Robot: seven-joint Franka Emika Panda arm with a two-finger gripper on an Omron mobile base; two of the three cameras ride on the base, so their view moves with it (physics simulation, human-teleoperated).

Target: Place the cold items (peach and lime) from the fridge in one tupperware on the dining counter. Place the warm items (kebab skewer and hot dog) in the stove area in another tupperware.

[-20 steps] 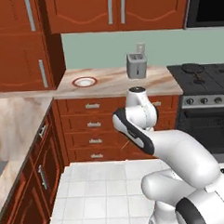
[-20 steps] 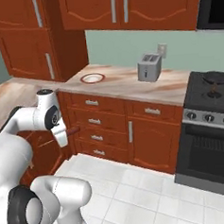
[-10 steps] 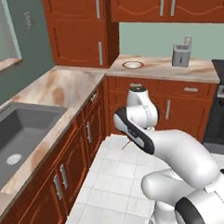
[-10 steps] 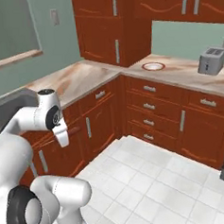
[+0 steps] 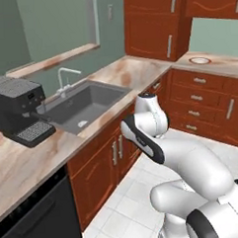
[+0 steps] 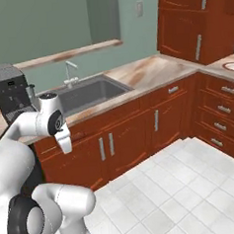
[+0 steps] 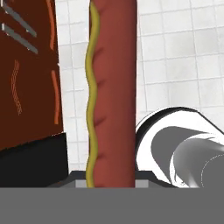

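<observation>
The hot dog [image 7: 111, 87], a red-brown sausage with a wavy yellow mustard line down its left side, runs from bottom to top of the hand view. My gripper [image 7: 110, 180] is shut on its lower end, and the grey fingertips [image 7: 77, 176] just show on either side of it. Below it are white floor tiles and a red-brown cabinet front. In both base views my arm is folded close to the base, with the hand [image 6: 64, 141] pointing down in front of the cabinets.
A grey sink [image 5: 85, 105] with a faucet [image 5: 64, 77] is set in the marbled worktop, a black coffee machine [image 5: 19, 114] to its left. Red-brown cabinets [image 6: 154, 126] line the wall and corner. A small plate [image 5: 200, 60] lies on the far worktop. White tiled floor [image 6: 183, 193] lies open to the right.
The whole picture has swung: the base has turned left, away from the stove and toaster corner, toward the sink and coffee machine. The arm keeps its folded pose.
</observation>
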